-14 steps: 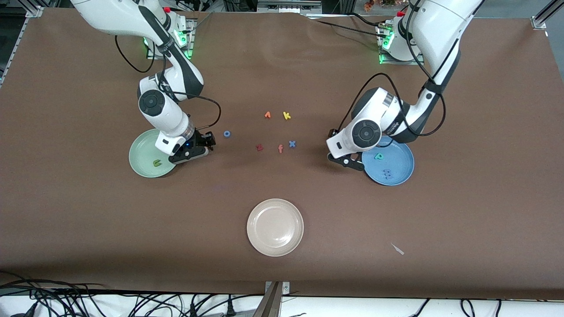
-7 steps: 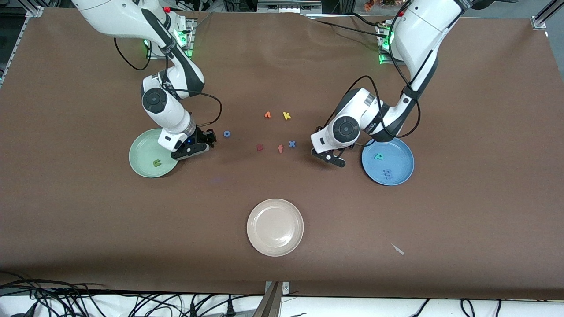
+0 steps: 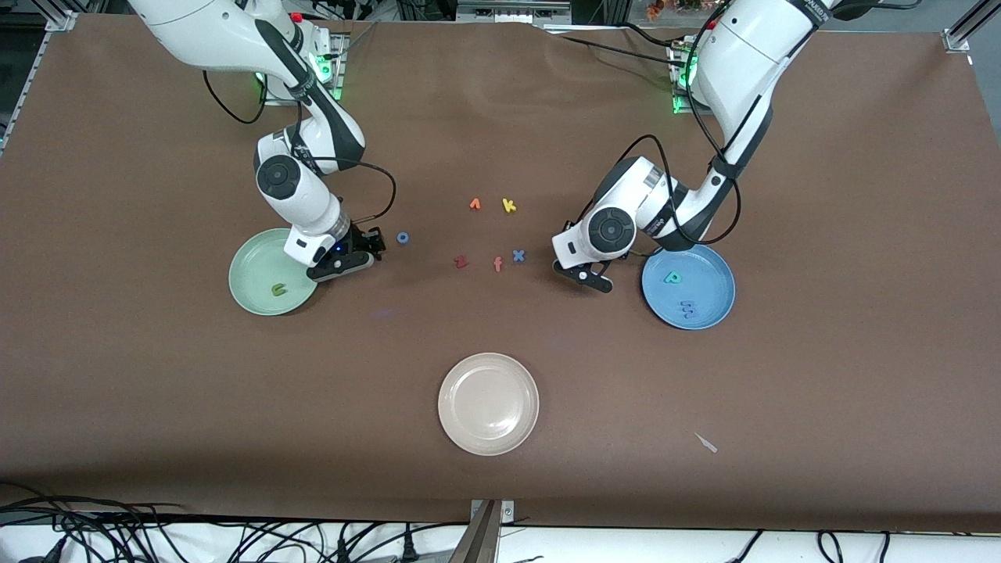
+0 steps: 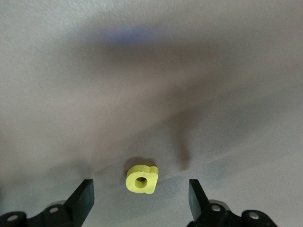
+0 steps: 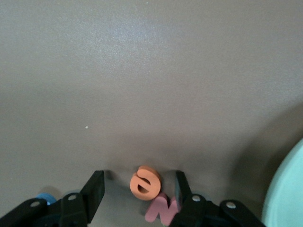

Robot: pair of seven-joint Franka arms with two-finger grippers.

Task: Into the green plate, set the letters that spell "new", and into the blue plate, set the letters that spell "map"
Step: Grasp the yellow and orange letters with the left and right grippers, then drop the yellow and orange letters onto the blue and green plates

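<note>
The green plate is holding only the olive n, and the blue plate is holding the teal p and blue m; the orange e, pink w and yellow a are lying on the table, among the six letters left. The right gripper is reaching low just beside the green plate, jaws open astride the e, gripping nothing; the left gripper is hanging low near the blue plate, toward mid-table, jaws spread wide around the a, not touching it.
</note>
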